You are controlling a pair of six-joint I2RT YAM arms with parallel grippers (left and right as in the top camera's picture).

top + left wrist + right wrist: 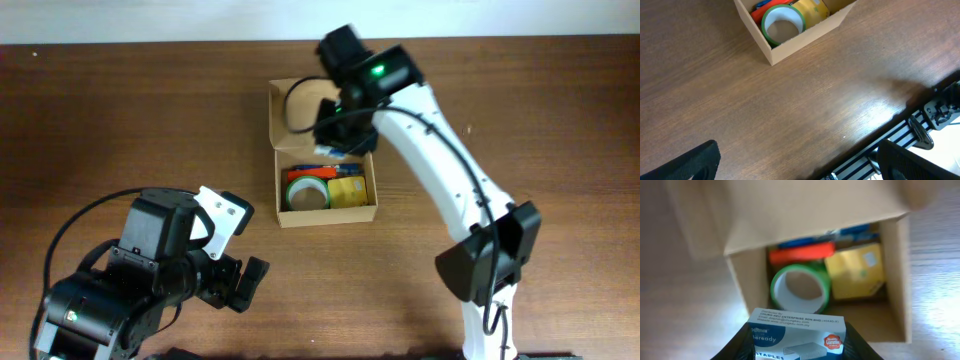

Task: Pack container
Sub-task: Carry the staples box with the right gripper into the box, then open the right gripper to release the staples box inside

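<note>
Above the tape roll (805,271) in the container (328,217), right pincer (796,347) grips a staples box (796,327); left pincer (247,283) gapes.

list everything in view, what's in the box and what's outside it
tan-brown cardboard box with flap lid: one, tan, mid-table, lid open
green tape roll: one, green, in box
yellow square pad: one, yellow, in box beside roll
orange marker-like stick: one, orange, in box behind roll
blue pen-like items: count unclear, blue, box back
white-and-blue staples box: one, held over box
dark wooden table: one, brown
left end effector: black, open, over bare table
right end effector: black, gripping staples box
</note>
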